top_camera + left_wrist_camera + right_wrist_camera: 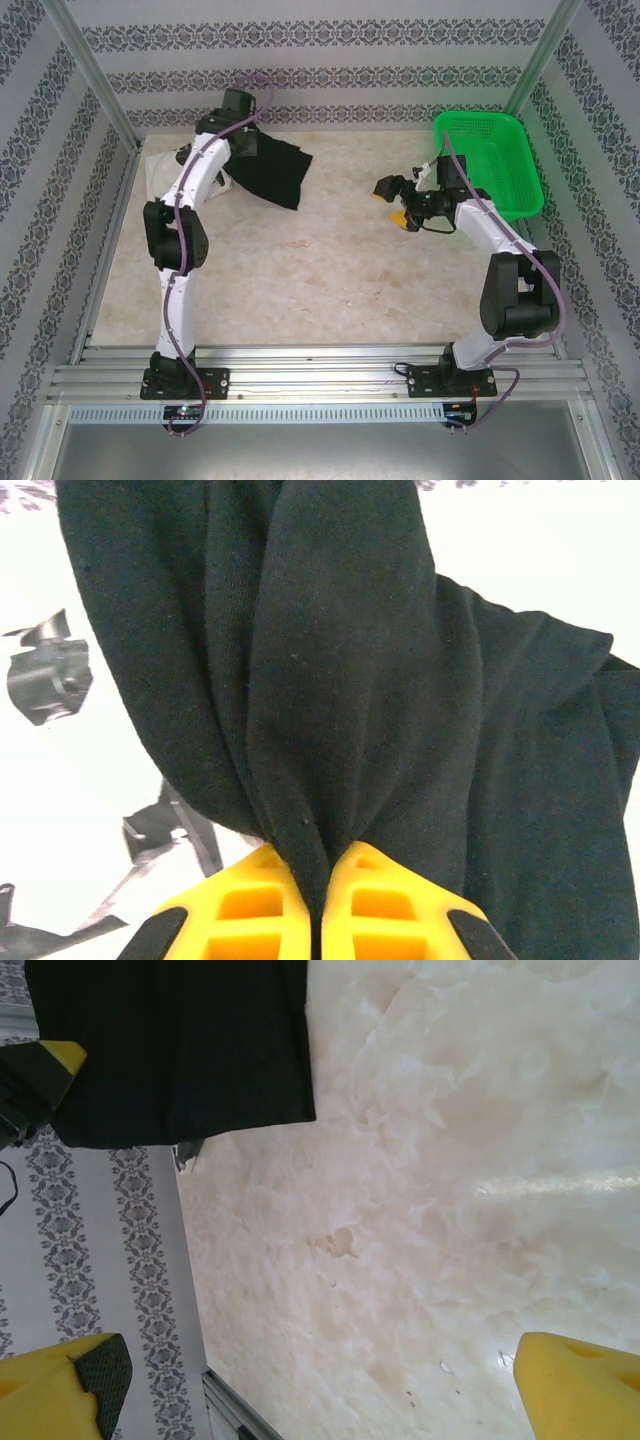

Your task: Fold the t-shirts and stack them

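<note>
My left gripper (318, 855) is shut on a bunched fold of the black t-shirt (340, 680). At the table's far left, that shirt (272, 170) hangs from the left gripper (243, 122) and drapes down to the surface. Under and to the left of it lies the white t-shirt (80, 770) with black printed marks, mostly covered. My right gripper (395, 200) hovers over the table right of centre, open wide with nothing between its yellow fingers (575, 1385). In the right wrist view the black t-shirt (170, 1050) is far from the right gripper (320, 1390).
A green mesh basket (520, 165) stands at the back right, just behind the right arm. Patterned walls and metal posts (90, 70) enclose the marble-look table (330, 280). A metal rail (320, 375) runs along the near edge.
</note>
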Controlling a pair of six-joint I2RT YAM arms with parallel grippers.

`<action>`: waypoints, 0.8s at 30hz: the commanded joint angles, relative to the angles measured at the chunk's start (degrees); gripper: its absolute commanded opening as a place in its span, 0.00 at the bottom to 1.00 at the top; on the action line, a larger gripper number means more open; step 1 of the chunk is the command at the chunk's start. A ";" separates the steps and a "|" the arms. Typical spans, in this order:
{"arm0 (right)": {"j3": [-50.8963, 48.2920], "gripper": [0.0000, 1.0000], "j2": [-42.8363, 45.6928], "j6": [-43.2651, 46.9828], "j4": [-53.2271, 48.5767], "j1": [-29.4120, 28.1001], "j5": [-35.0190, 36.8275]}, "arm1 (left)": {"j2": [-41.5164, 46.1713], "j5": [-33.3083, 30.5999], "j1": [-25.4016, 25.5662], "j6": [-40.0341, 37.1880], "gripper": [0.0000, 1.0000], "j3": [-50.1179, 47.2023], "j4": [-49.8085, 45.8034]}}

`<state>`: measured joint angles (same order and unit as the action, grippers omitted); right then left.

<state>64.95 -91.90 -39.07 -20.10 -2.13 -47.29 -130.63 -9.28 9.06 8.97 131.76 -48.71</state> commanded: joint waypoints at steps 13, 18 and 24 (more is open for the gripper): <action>-0.59 0.98 2.73 -3.55 10.43 -4.81 0.62 | 1.15 4.27 -7.80 -2.59 0.00 9.20 -3.33; -0.79 0.98 2.51 -3.73 10.42 -5.34 1.11 | 2.10 4.85 -10.11 -2.69 0.00 9.56 -3.98; -0.66 0.98 1.83 -4.07 10.85 -6.01 1.73 | 3.70 4.41 -12.95 -2.38 0.00 8.18 -4.38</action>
<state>64.62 -90.59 -42.33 -10.81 -7.31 -46.24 -130.56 -4.54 -2.31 6.85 139.11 -52.66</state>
